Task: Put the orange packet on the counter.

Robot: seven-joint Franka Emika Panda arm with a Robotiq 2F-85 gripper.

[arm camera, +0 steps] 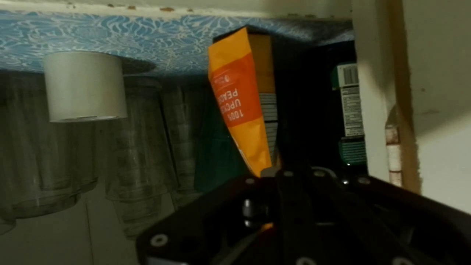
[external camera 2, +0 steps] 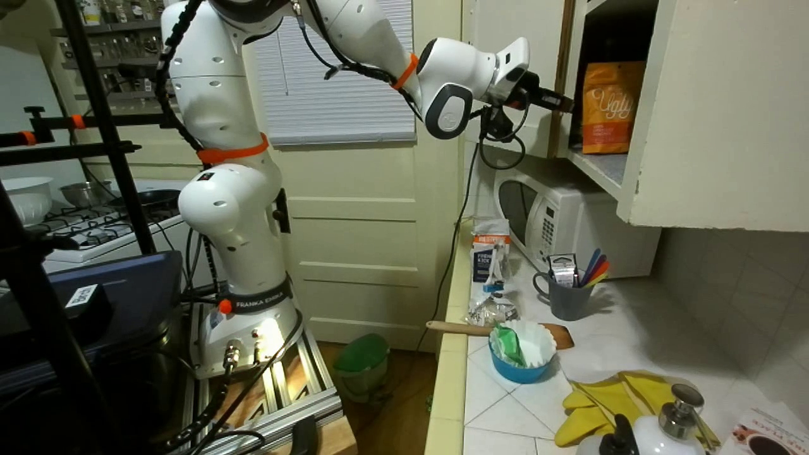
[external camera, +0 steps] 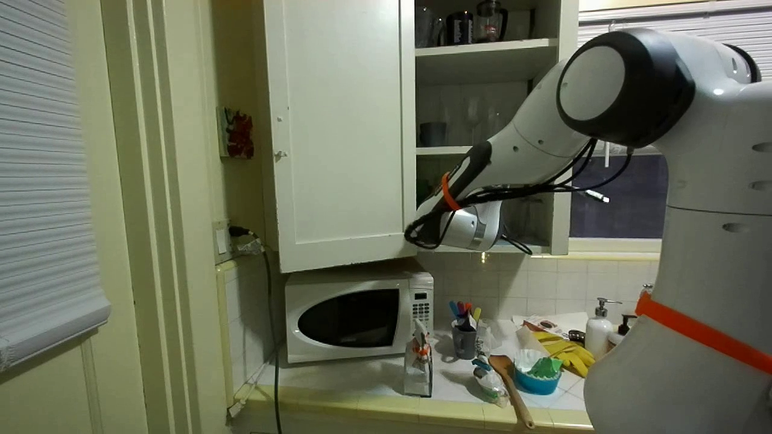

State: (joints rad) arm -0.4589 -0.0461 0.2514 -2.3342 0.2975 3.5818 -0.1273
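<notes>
The orange packet [external camera 2: 610, 110] stands upright on a cupboard shelf in an exterior view. In the wrist view the packet [arm camera: 237, 92] appears upside down, left of the jaws, its top edge partly covered by the left finger. It is hidden in the view with the large door. My gripper [external camera 2: 571, 104] is at the cupboard opening, level with the packet and close to it. In the wrist view the gripper's fingers [arm camera: 304, 172] are together, with nothing seen between them. The pale counter [external camera: 350, 381] lies below; it also shows in an exterior view [external camera 2: 499, 417].
An open cupboard door flanks the opening. On the blue-patterned shelf [arm camera: 176, 46] are a white cup [arm camera: 86, 88], glasses [arm camera: 136, 173] and a dark labelled item [arm camera: 351, 103]. The counter holds a microwave [external camera: 356, 316], mug [external camera 2: 565, 300], blue bowl [external camera 2: 521, 370] and yellow gloves [external camera 2: 619, 401].
</notes>
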